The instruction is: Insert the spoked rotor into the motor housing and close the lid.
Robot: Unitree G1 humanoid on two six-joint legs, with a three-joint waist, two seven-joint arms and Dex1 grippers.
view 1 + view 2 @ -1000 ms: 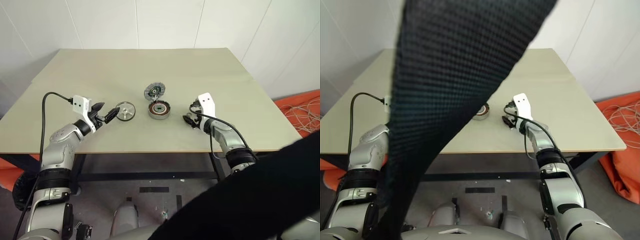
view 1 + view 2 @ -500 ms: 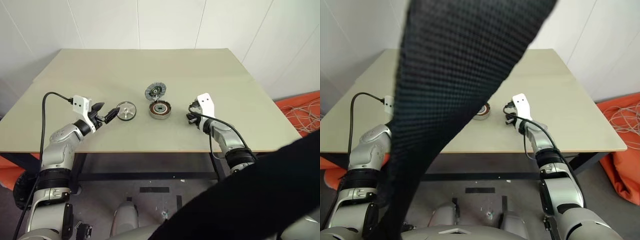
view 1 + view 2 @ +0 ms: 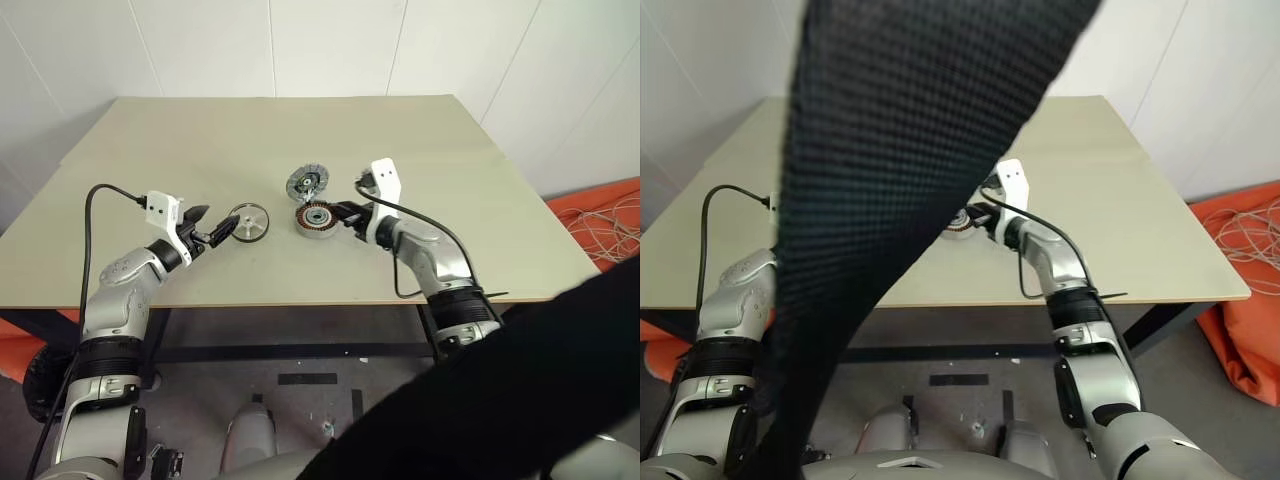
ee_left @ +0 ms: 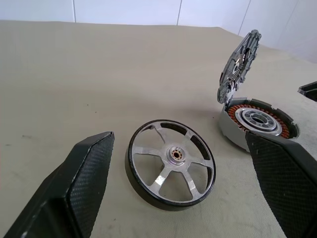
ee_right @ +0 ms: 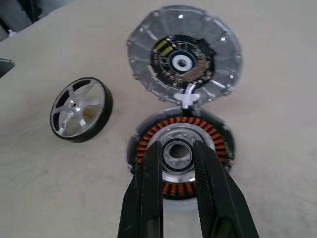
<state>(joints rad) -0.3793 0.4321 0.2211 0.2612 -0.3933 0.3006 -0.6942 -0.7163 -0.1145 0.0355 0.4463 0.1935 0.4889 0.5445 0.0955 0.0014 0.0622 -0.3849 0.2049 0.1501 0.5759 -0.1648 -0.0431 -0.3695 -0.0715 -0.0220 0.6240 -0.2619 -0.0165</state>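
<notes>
The left gripper [image 4: 178, 193] stands released, its fingers [image 4: 74, 183] either side of the rotor [image 4: 171, 171], which lies flat on the table [image 3: 200, 140] just ahead of it, so this arm is nearer. The right gripper [image 5: 177, 163], jaws narrowed and holding nothing, hovers over the housing [image 5: 181, 151]. Its lid [image 5: 184, 57] stands tilted open behind, leaving the cup free; the right gripper may block the rotor's path.

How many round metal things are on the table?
3. The spoked rotor lies flat on the table by the left pincer. The motor housing sits beside it, near the right pincer. The lid stands tilted open behind the housing.
</notes>
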